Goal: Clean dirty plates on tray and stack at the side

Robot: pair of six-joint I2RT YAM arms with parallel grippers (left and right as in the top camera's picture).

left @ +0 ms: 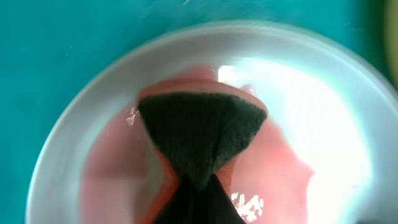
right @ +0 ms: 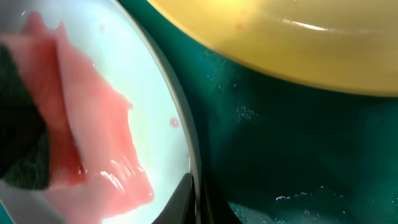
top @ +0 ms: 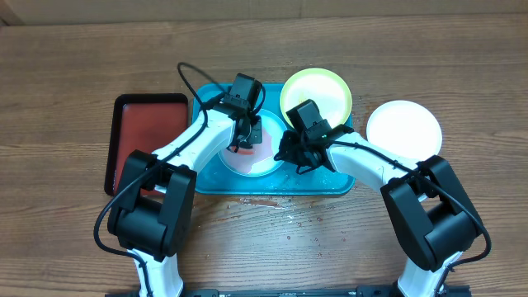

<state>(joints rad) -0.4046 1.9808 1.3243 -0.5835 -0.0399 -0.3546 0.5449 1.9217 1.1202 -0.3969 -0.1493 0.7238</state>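
Note:
The light blue rimmed plate (top: 257, 165) lies on the turquoise tray (top: 330, 183) and carries a red smear (left: 273, 174). My left gripper (top: 245, 142) is shut on a dark green and orange sponge (left: 199, 130) and presses it on the plate (left: 323, 112). My right gripper (top: 289, 154) is shut on the plate's right rim (right: 186, 143), one finger on each side (right: 194, 199). The yellow-green rimmed plate (top: 318, 92) sits at the tray's far right corner. The white plate (top: 404, 128) lies on the table right of the tray.
A smaller dark red, black-rimmed tray (top: 148, 132) lies on the wooden table left of the turquoise tray. Water drops lie on the tray floor (right: 298, 193) and on the table in front of it (top: 276, 206).

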